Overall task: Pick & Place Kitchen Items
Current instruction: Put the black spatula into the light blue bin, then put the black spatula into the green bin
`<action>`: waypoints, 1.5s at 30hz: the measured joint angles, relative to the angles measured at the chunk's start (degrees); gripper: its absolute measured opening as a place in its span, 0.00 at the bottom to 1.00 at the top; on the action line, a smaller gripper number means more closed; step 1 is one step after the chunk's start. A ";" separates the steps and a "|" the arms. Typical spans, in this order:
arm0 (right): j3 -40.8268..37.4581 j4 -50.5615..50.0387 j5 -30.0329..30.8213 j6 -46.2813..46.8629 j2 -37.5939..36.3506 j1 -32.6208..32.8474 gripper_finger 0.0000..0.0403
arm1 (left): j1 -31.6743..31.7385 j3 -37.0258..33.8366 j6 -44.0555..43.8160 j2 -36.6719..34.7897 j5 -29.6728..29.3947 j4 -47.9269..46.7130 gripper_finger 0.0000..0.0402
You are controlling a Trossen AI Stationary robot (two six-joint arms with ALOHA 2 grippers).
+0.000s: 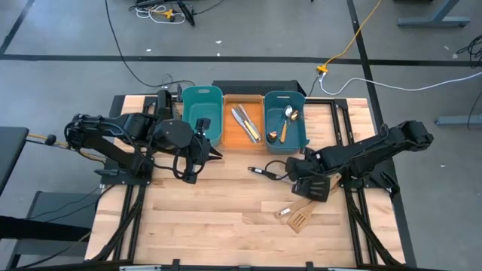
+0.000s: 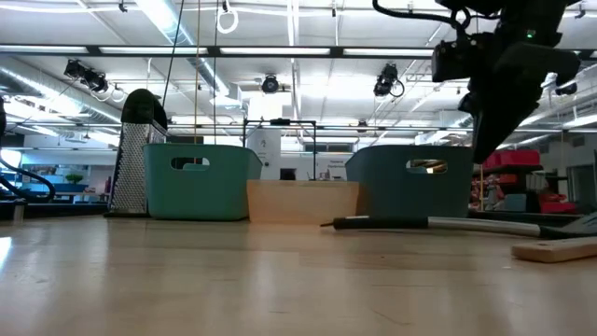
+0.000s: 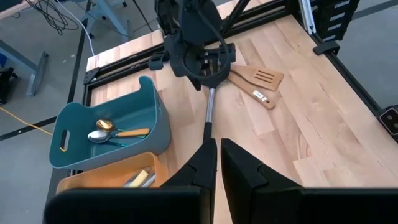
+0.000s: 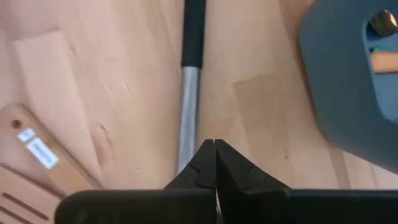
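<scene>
spoons (image 1: 289,115) in right bin (image 1: 285,139), knives (image 1: 245,123) in mid bin (image 1: 242,140)

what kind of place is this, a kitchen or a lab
Most likely a robotics lab or workshop, not a kitchen: the wooden table sits on a bare concrete floor with loose cables, and the low view shows an open hall with strip ceiling lights and other equipment behind.

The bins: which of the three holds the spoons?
The teal bin nearest the right arm, right of the orange bin. It holds spoons; the orange one holds silver cutlery, and no spoons show in the other teal bin.
</scene>
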 joint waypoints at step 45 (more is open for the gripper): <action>-3.98 15.41 -2.19 2.21 18.91 0.27 0.21 | -0.02 0.00 -1.23 0.00 -0.02 -0.13 0.07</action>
